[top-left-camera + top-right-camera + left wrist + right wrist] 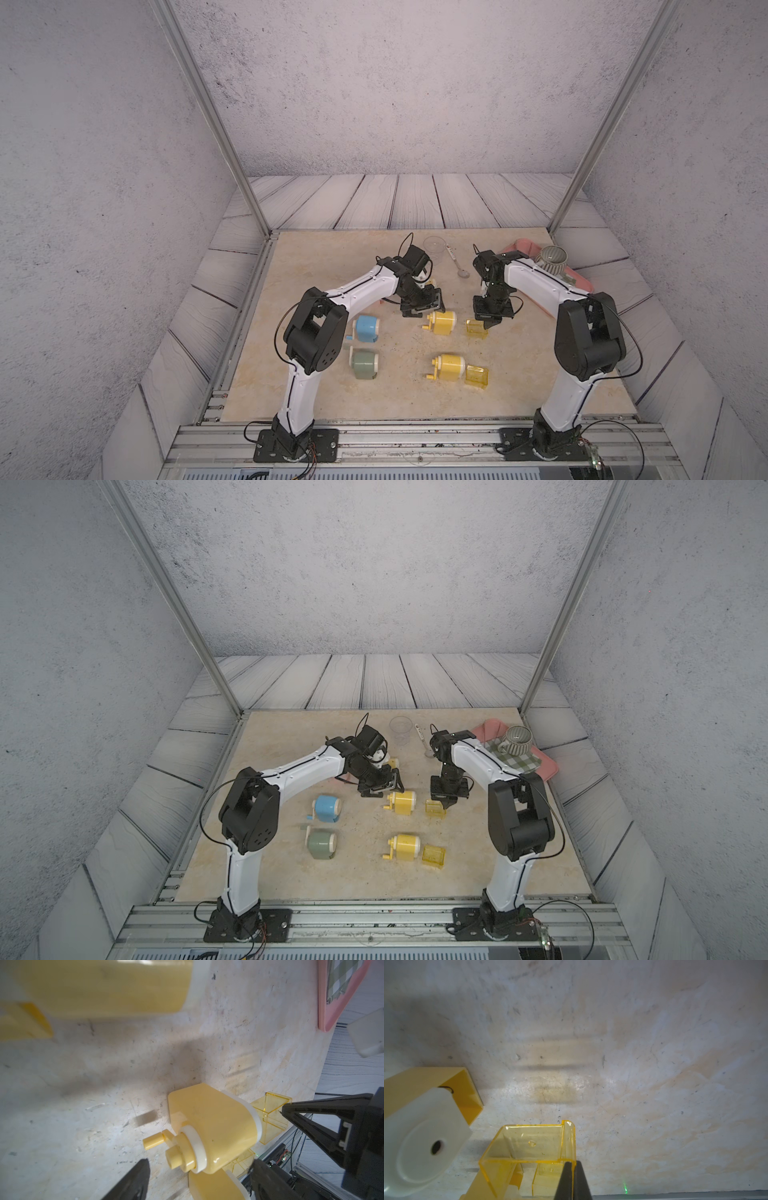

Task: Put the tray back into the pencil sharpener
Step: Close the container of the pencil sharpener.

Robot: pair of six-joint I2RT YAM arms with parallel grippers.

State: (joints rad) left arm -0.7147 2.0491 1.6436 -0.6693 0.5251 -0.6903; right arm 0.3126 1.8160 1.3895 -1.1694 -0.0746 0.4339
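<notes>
The right gripper [487, 327] is pinched tight on one thin wall of the translucent yellow plastic tray [527, 1153]; the tray sits just right of the far yellow-and-white pencil sharpener [442, 323] on the beige stone-look tabletop [374, 257] — near it, not inserted; whether the tray is lifted I cannot tell; the left gripper [424, 311] hovers at that sharpener's far-left side — jaws wide apart, gripping nothing.

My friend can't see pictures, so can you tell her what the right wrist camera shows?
The right gripper pinches one wall of a clear yellow tray, over a scuffed beige table. Next to the tray is a yellow pencil sharpener with a white front and a dark pencil hole.
</notes>
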